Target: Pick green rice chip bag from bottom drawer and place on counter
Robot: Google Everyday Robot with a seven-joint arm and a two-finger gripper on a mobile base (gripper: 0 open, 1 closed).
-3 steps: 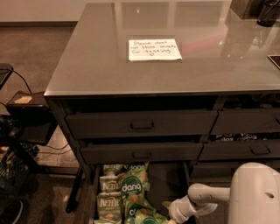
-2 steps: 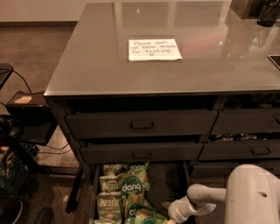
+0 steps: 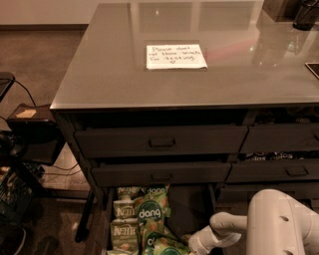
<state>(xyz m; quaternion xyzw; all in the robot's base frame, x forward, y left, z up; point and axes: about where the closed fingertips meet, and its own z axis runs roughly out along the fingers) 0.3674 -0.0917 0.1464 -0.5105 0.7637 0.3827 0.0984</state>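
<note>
The bottom drawer [image 3: 192, 209] is pulled open below the two handled drawers and holds several snack bags. A bright-green rice chip bag [image 3: 149, 213] with white "dang" lettering stands upright in the middle of the pile. A second "dang" bag [image 3: 156, 191] is behind it and another green bag [image 3: 167, 246] lies at the frame's lower edge. My gripper [image 3: 194, 247] is low over the drawer at the end of the white arm [image 3: 279, 224], just right of the bags. The grey glossy counter [image 3: 124, 79] is above.
Paler "Kettle" bags [image 3: 124, 234] lie on the drawer's left side. A handwritten white note [image 3: 175, 56] lies on the counter, with dark objects [image 3: 304, 12] at its far right corner. A black stand and cables [image 3: 30, 129] are on the floor to the left.
The white arm has shifted slightly left over the drawer. The bags have not moved.
</note>
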